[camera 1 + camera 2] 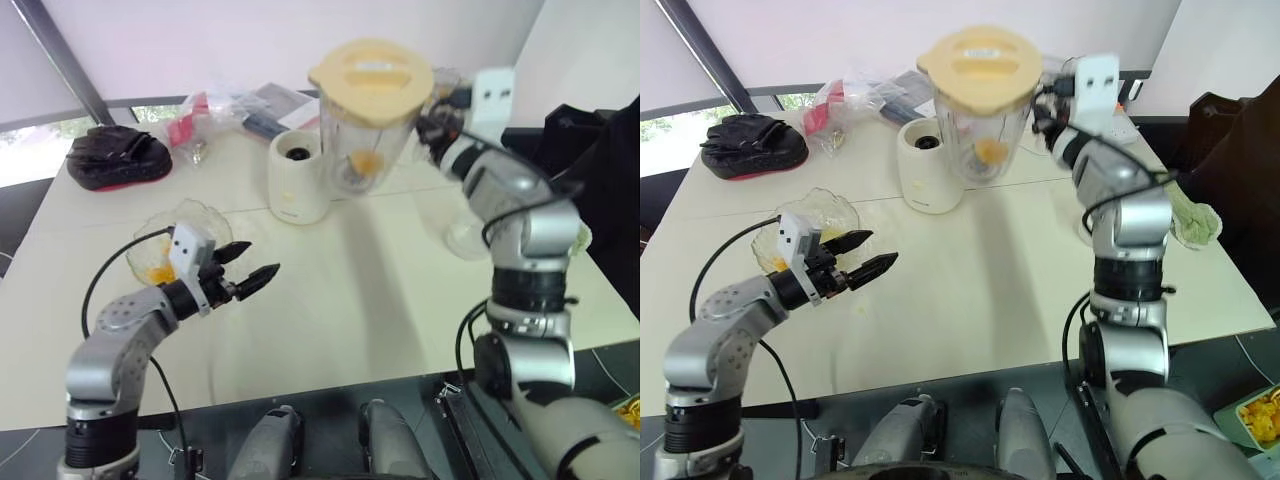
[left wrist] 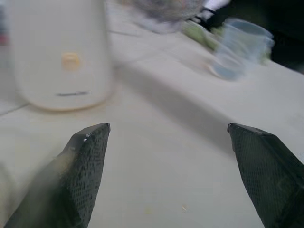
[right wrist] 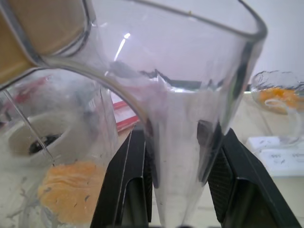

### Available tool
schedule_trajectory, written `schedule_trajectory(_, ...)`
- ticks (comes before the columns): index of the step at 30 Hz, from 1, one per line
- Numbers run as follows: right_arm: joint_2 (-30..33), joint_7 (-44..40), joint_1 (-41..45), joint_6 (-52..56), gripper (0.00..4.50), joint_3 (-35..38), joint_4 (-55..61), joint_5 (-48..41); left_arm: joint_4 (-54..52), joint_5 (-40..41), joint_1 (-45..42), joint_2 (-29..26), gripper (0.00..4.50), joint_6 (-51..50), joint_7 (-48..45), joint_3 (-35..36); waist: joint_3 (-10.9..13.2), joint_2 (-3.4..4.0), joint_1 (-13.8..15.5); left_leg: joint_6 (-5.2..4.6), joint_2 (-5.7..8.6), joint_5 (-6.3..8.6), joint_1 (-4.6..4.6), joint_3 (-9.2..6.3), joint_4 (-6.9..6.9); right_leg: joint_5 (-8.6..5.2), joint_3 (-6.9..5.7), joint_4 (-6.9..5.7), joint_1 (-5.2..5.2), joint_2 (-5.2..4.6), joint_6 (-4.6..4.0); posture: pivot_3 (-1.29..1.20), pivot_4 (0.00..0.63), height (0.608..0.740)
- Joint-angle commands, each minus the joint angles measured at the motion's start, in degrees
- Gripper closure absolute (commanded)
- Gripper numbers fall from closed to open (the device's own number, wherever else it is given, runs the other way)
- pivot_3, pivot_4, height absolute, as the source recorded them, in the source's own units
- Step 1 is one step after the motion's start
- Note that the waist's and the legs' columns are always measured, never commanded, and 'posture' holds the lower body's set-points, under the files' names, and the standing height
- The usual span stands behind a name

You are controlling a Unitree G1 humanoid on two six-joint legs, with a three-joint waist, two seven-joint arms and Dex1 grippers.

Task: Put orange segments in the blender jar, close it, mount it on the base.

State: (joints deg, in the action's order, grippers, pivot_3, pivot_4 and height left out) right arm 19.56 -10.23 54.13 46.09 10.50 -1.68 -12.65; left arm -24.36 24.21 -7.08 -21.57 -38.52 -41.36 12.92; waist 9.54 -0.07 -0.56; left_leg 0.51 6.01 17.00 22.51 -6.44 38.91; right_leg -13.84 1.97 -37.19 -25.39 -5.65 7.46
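Gripping the blender jar by its handle, the right gripper is holding it beside the base; the left gripper is gaping empty.

In the left wrist view the base is blurred, its top cut off by the edge. The small print on the blender jar lid is too small to read. The right gripper's fingers are partly hidden behind the jar's handle.

You see the tall clear plastic blender jar, smooth and glossy, under a matt pale-yellow plastic lid. The squat cream-white plastic base has a soft shine. The black gripper fingers look rough and finely textured.
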Motion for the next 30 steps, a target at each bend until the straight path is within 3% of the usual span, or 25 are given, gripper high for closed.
schedule_trajectory(1, 1.1, -0.1, 13.3, -1.2, 3.56, 0.6, -7.5, -0.4, 0.1, -2.7, -0.3, 3.9, 0.39, 7.0, 7.1, -0.7, 0.0, 0.03, -0.2, 0.0, 0.01, 0.0, 0.0, 0.08, -0.04, 0.0, 0.01, 0.0, -0.04, -0.02, 0.0, 0.0, 0.15, 0.74)
schedule_trajectory(7, -2.4, 0.9, 30.9, -10.1, 3.56, -0.1, -32.6, 1.3, 1.8, -4.7, 0.7, 7.1, 0.39, 12.5, 12.4, -2.7, 0.0, 0.09, -1.1, 0.0, -0.08, 0.0, -0.03, 0.28, -0.26, 0.01, 0.06, 0.02, -0.19, -0.01, -0.02, 0.0, 0.15, 0.74)
schedule_trajectory(16, -8.7, 6.2, 41.6, -26.8, 3.56, -0.1, -60.9, 4.3, -0.1, -5.0, 2.0, 7.2, 0.39, 13.8, 16.7, -3.7, 0.0, 0.06, -1.8, 0.0, 0.01, -0.01, -0.01, 0.21, -0.37, 0.01, 0.04, 0.09, -0.19, -0.1, -0.02, 0.0, 0.15, 0.74)
schedule_trajectory(30, -13.6, 8.1, 43.2, -33.9, 3.56, 2.3, -70.3, 3.8, -5.4, -3.4, 4.7, 4.3, 0.39, 11.5, 19.2, -2.7, 0.0, 0.07, -2.2, 0.09, -0.04, -0.06, 0.0, 0.24, -0.67, 0.0, 0.08, 0.1, -0.37, -0.02, -0.03, 0.0, 0.15, 0.74)
